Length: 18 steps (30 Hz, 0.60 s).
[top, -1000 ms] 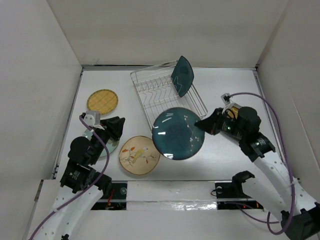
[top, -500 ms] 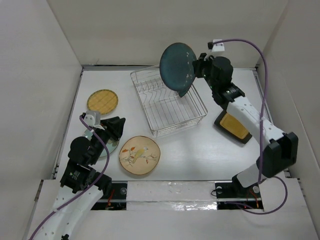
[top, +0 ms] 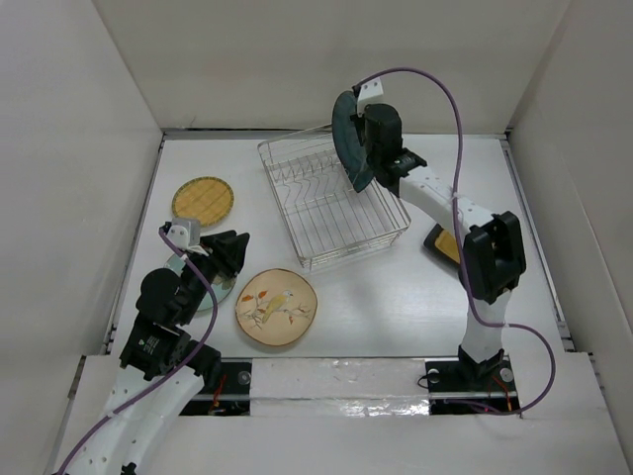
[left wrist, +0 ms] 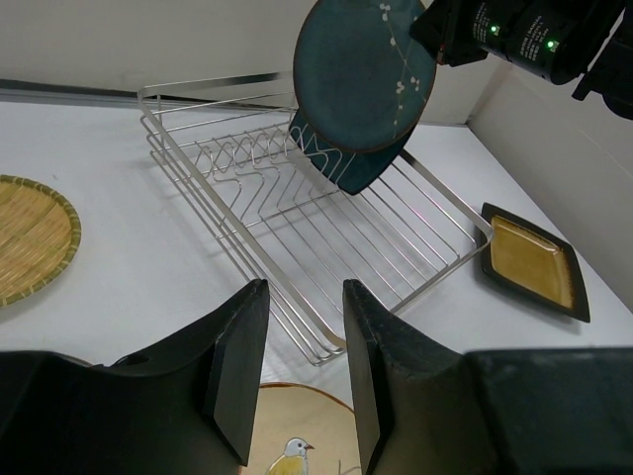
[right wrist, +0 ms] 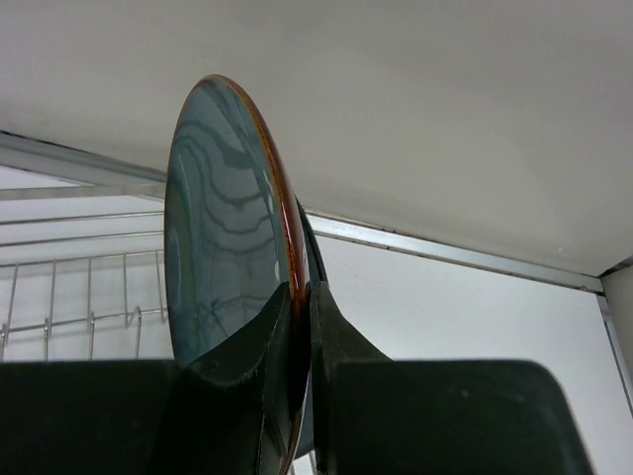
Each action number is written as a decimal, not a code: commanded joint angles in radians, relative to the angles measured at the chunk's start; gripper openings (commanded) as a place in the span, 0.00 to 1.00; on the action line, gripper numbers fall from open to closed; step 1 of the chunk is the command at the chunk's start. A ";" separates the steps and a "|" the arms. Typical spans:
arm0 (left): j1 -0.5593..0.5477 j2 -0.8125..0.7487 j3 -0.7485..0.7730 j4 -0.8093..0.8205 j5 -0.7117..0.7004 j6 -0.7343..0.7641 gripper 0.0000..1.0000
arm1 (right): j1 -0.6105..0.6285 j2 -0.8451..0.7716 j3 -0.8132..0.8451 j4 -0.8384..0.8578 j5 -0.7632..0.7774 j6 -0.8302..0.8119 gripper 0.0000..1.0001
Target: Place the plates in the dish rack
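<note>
We're holding the dark teal round plate [top: 346, 139] on edge above the far end of the dish rack [top: 326, 213], right fingers [right wrist: 242, 386] clamped on its rim, left fingers [left wrist: 237, 366] apart. Next: lower it between prongs [left wrist: 247, 158], looks like right by the teal square plate [left wrist: 351, 170].

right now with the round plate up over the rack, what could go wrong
The right gripper pinches the dark teal round plate only at its rim, so it could pivot or slip on the way down. It hangs right by the teal square plate already standing in the dish rack; lowering it could knock that one or miss a gap between prongs.
</note>
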 commanded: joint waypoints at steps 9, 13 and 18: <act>0.005 0.014 0.019 0.031 0.001 0.008 0.33 | 0.035 -0.056 0.020 0.338 0.119 -0.120 0.00; 0.005 0.014 0.019 0.030 0.001 0.010 0.33 | 0.035 -0.076 0.021 0.331 0.115 -0.105 0.00; 0.005 0.010 0.019 0.028 -0.002 0.010 0.33 | 0.035 -0.063 -0.042 0.321 0.100 -0.063 0.00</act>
